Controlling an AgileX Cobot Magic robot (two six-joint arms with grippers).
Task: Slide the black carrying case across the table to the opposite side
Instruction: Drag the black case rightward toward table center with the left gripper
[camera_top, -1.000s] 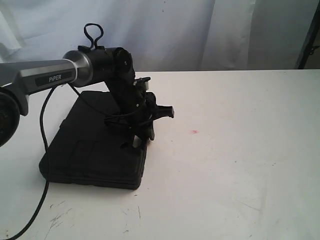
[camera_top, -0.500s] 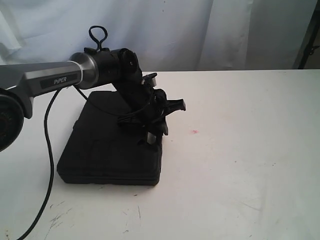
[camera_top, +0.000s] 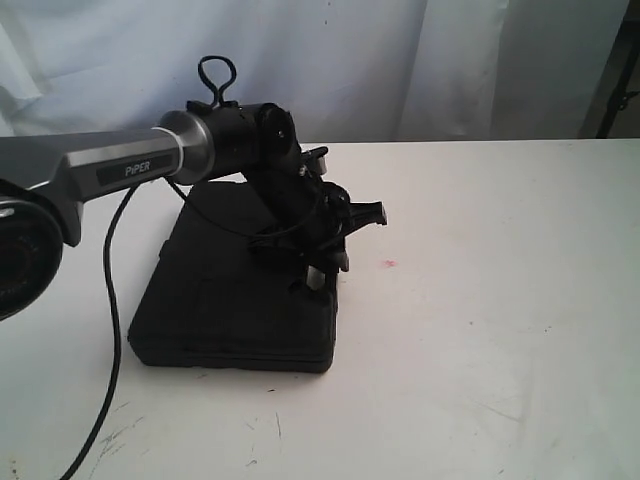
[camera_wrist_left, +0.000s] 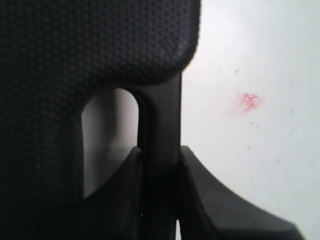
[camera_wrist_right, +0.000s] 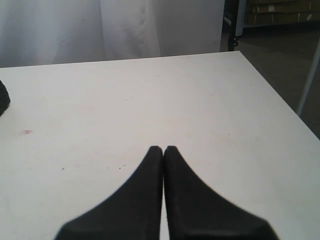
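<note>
The black carrying case (camera_top: 225, 290) lies flat on the white table (camera_top: 480, 330), left of the middle. My left gripper (camera_top: 318, 272) stands at the case's right edge, shut on the case's handle (camera_wrist_left: 160, 120); in the left wrist view the textured case (camera_wrist_left: 75, 60) fills the left of the frame, with the handle bar between the fingers (camera_wrist_left: 210, 195). A small pink spot (camera_top: 388, 264) marks the table just right of the case. My right gripper (camera_wrist_right: 163, 150) is shut with nothing in it, above bare table; the exterior view does not show it.
A black cable (camera_top: 108, 340) hangs from the left arm (camera_top: 120, 165) down over the table's left front. A white curtain (camera_top: 350, 60) backs the table. Dark scuff marks (camera_top: 120, 435) lie near the front edge. The table's right edge (camera_wrist_right: 280, 100) drops to the floor.
The left gripper has drawn the case to the right across the table, closer to the pink spot. The arm has reached further out with it.
</note>
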